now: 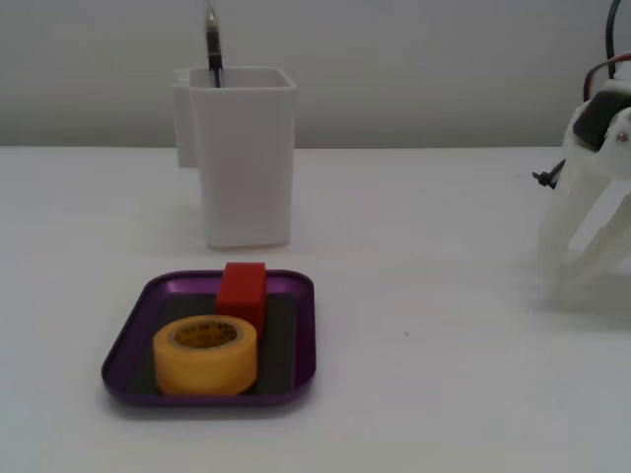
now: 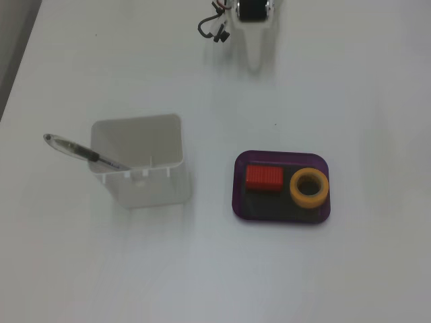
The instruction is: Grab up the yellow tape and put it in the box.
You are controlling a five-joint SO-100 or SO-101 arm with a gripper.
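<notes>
The yellow tape (image 1: 205,355) lies flat in the purple box (image 1: 133,330), at its front, with its hole facing up. A red cube (image 1: 242,291) stands in the box just behind it, touching or nearly touching the roll. In the other fixed view the tape (image 2: 309,188) is in the right half of the box (image 2: 281,156) and the cube (image 2: 264,178) in the left half. My white gripper (image 1: 567,261) is far off at the right, pointing down to the table, empty. From above the gripper (image 2: 254,64) narrows to one tip and looks shut.
A tall white square container (image 1: 245,158) holding a pen (image 1: 212,44) stands behind the box; from above the container (image 2: 140,165) is left of the box. Bare white table lies between the box and the arm.
</notes>
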